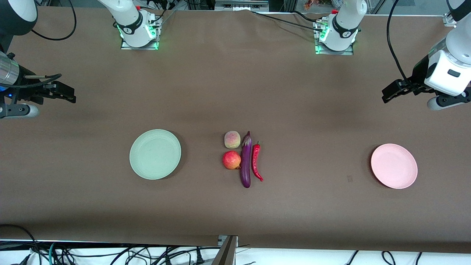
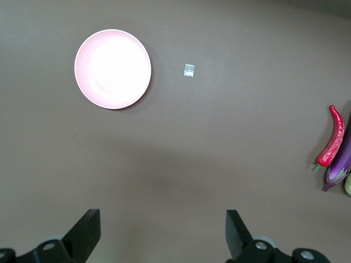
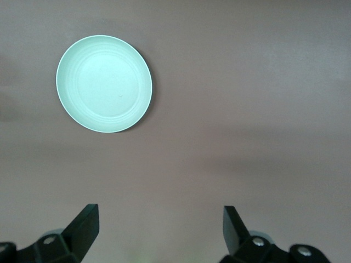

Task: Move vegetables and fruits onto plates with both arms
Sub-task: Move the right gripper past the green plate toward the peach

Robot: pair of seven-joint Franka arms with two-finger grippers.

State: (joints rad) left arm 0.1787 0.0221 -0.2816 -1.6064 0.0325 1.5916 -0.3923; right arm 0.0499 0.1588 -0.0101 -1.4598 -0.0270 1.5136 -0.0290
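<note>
Both tools, left and right, hung spread over bare worktop. The peach, pomegranate, eggplant and chili lay packed together between empty plates, so a grasp might have nudged a neighbour.

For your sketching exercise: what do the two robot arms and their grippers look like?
Both arms are white jointed tubes with dark grey joints and round black caps, on bases lit green. Black cables loop beside them. The left gripper and right gripper are small and black, each with two flat tapered fingers.
</note>
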